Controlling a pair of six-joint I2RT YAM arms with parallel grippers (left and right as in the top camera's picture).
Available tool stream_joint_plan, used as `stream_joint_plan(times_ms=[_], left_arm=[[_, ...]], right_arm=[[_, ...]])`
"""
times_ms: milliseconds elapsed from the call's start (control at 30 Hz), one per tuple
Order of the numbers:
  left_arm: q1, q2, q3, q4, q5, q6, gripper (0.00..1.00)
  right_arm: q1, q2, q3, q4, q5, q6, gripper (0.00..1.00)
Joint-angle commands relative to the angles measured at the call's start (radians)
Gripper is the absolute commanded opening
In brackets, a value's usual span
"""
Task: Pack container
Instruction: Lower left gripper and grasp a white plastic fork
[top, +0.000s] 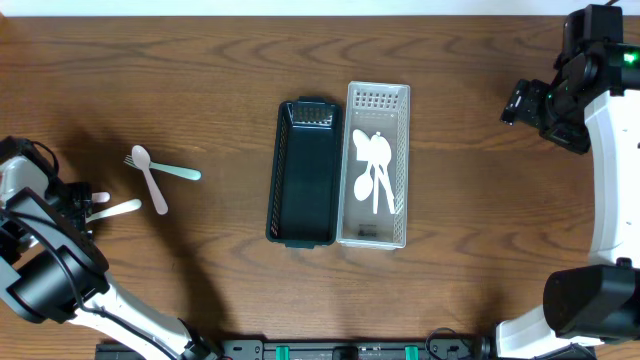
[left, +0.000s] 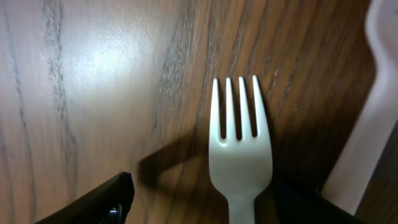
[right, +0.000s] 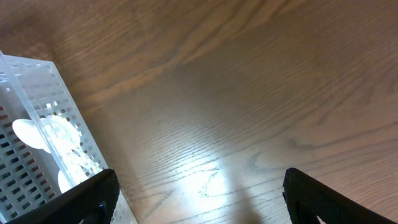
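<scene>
**A:** While the white fork (left: 241, 149) lies on the tabletop (top: 200, 60) at far left, the left end effector (left: 211, 193) straddles its handle, spread and not pinching.

**B:** Step?

**A:** Pickup, I'd say. Next: close on the handle, lift, carry it to the white basket (top: 404, 160), which holds the white spoons (top: 375, 170). Pink spoon (top: 152, 180) and teal fork (top: 175, 171) wait nearby.

**B:** Right side?

**A:** Right end effector (right: 200, 186) is spread, empty, off beyond the basket.
</scene>
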Motion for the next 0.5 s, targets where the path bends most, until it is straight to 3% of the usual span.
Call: stream_joint_plan(times_ms=[0,167,467], left_arm=[[0.019,0.016,-0.029,-0.003,-0.007,-0.013,0.75],[0.038,0.016,-0.029,0.015,-0.007,-0.013,0.73],[0.044,0.016,-0.029,0.038,-0.007,-0.001,0.47]], right_arm=[[-0.005,0.008,-0.003,0.001,0.001,0.014,0.88],[-0.005,0.009,-0.003,-0.006,0.001,0.014,0.87],[-0.005,0.009,-0.003,-0.013,0.001,0.014,0.86]])
